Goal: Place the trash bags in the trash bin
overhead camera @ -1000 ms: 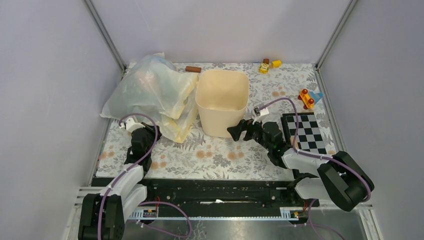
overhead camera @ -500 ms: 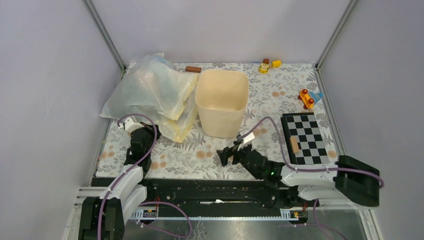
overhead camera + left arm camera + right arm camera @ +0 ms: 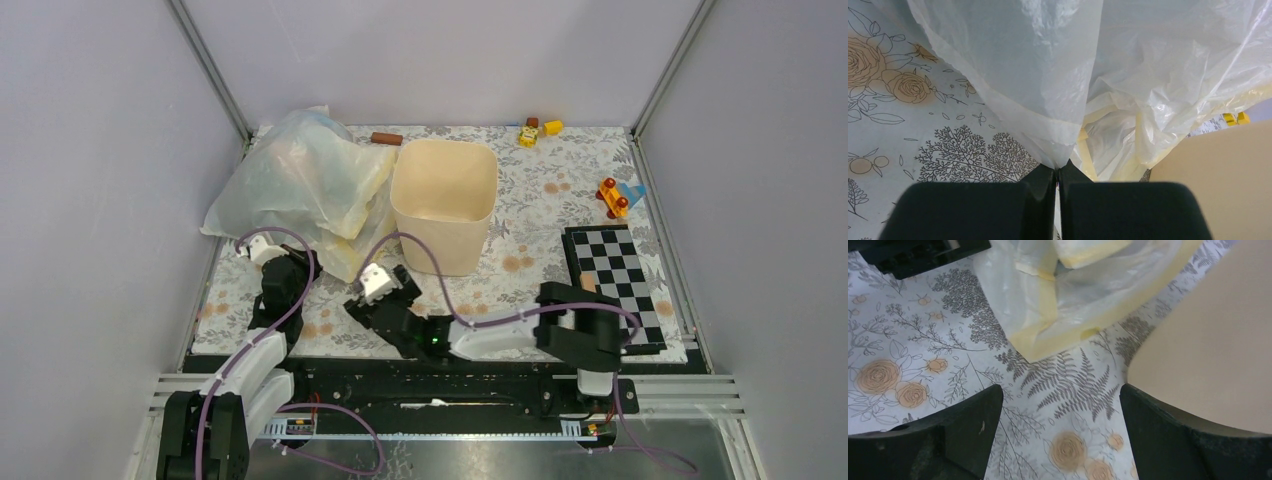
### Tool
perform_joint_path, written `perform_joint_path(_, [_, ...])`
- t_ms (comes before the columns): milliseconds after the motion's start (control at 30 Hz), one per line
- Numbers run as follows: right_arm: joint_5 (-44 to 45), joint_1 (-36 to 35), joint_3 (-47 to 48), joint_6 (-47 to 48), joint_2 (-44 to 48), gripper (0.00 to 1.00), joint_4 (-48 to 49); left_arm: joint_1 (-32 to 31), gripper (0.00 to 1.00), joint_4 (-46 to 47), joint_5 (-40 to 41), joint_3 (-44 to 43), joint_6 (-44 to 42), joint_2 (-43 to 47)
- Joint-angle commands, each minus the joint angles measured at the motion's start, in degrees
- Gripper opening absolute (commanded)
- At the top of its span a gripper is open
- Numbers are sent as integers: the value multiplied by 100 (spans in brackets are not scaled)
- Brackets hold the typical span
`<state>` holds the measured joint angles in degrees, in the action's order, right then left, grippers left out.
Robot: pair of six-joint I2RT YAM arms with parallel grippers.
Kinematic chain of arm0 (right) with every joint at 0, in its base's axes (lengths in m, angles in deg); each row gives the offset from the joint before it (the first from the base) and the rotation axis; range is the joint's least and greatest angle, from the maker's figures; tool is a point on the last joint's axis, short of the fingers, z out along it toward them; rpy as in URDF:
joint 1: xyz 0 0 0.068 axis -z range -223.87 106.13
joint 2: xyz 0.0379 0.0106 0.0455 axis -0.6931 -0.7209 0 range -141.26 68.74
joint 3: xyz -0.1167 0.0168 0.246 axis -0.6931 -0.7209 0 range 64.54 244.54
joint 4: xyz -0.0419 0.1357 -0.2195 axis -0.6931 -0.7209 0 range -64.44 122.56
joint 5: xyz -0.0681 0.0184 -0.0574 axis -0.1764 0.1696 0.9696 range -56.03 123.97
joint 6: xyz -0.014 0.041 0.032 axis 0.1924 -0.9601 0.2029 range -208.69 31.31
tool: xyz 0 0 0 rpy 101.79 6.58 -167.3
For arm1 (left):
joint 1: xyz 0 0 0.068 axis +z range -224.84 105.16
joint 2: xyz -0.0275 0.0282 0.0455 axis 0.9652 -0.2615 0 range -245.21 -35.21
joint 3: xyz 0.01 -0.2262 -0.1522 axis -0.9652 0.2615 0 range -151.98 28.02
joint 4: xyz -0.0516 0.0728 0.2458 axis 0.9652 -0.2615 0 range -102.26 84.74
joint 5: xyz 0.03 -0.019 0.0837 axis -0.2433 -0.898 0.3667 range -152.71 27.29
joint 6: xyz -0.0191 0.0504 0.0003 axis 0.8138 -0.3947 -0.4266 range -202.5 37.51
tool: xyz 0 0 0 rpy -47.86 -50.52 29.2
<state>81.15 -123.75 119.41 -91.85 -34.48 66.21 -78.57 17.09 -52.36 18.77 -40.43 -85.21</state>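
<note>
The trash bag (image 3: 1013, 65) is a thin, crinkly, pale translucent sheet with a bluish cast. It is part of the heap (image 3: 270, 190) left of the bin. My left gripper (image 3: 283, 262) (image 3: 1057, 167) is shut on its lower hemmed corner. The cream-beige trash bin (image 3: 445, 240) (image 3: 1213, 330) (image 3: 1213, 170) stands upright mid-table and looks empty. My right gripper (image 3: 380, 292) (image 3: 1060, 395) hangs open low over the cloth, just in front of the bin's left corner. Nothing is between its fingers, and a pale yellow bag's corner (image 3: 1048, 325) lies just ahead of it.
A pale yellow bag (image 3: 360, 240) and a bulky whitish bag fill the heap by the left wall. A checkerboard (image 3: 610, 280) lies at the right, with an orange and blue toy (image 3: 615, 195) behind it. Yellow blocks (image 3: 535, 130) and a brown cylinder (image 3: 386, 138) sit at the back.
My right arm has swung low from the bin's right front across to its left front, staying open. The left gripper and the bags have not moved.
</note>
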Motion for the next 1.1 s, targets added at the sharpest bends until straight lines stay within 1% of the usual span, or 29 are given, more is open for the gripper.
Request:
perform_joint_path(0, [-78, 37, 909, 1120, -797, 91, -32, 4, 0, 148, 114, -94, -40, -11])
perform_joint_path(133, [-280, 351, 1798, 1365, -1356, 91, -739, 5, 0, 132, 124, -94, -48, 7])
perform_joint_path(300, [-118, 810, 2329, 1912, -1718, 93, -984, 4, 0, 134, 125, -94, -41, 18])
perform_joint_path(367, [-17, 1039, 2510, 1988, -1793, 93, -1172, 12, 0, 146, 106, -98, -45, -5])
perform_joint_path(467, [25, 1449, 2533, 1760, -1683, 94, -1401, 7, 0, 119, 92, -119, -56, -22])
perform_joint_path(600, [-69, 1890, 2213, 1443, -1297, 94, -1431, 5, 0, 95, 112, -114, -54, 27])
perform_joint_path(767, [-270, 2002, 2127, 1432, -1114, 97, -1597, 9, 0, 13, 142, -116, -48, 129])
perform_joint_path(833, [-629, 2004, 2051, 1298, -970, 98, -1679, 8, 0, -208, 139, -148, 4, 249])
perform_joint_path(933, [-1110, 2000, 1759, 960, -575, 97, -1686, 10, 0, -845, 27, -221, 172, 620])
perform_joint_path(1000, [-1509, 2002, 1422, 797, -244, 96, -1506, 9, 0, -1439, 10, -302, 252, 992])
perform_joint_path(1067, [-1789, 1998, 1129, 631, 6, 96, -1327, 10, 0, -2282, 289, -408, 346, 1416])
